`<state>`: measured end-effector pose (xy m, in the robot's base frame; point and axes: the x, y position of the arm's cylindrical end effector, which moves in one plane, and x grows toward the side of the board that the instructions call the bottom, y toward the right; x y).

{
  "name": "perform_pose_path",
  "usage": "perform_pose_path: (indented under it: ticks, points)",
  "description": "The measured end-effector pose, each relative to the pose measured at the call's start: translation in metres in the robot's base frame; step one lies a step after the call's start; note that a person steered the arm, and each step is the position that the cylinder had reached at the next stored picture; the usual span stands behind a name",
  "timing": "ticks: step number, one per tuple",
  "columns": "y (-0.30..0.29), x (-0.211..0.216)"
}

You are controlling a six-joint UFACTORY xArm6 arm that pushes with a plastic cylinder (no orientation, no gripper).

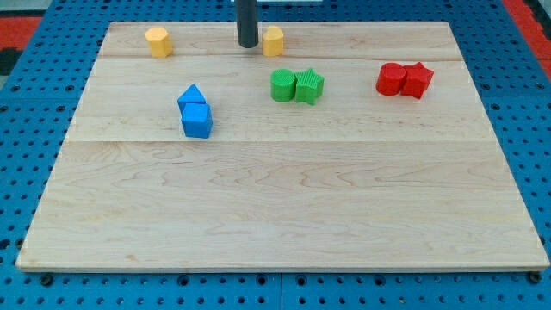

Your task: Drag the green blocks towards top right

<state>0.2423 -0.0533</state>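
Note:
Two green blocks sit side by side a little above the board's middle: a round green cylinder (282, 85) on the left and a green star-like block (309, 86) touching its right side. My tip (247, 44) is at the view's top, just left of a yellow block (273, 40). It is up and to the left of the green pair and apart from them.
A second yellow block (157, 40) is at the top left. Two red blocks (391, 79) (417, 80) touch at the right. A blue triangular block (191, 96) sits against a blue cube (197, 120) at the left. The wooden board (284, 207) lies on a blue pegboard.

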Motion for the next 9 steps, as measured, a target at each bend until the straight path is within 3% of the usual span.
perform_pose_path:
  ticks: [1,3,4,5,9]
  points:
    - [-0.018,0.037]
    - [-0.003,0.069]
    - [0.018,0.108]
    - [0.039,0.120]
    - [0.107,0.074]
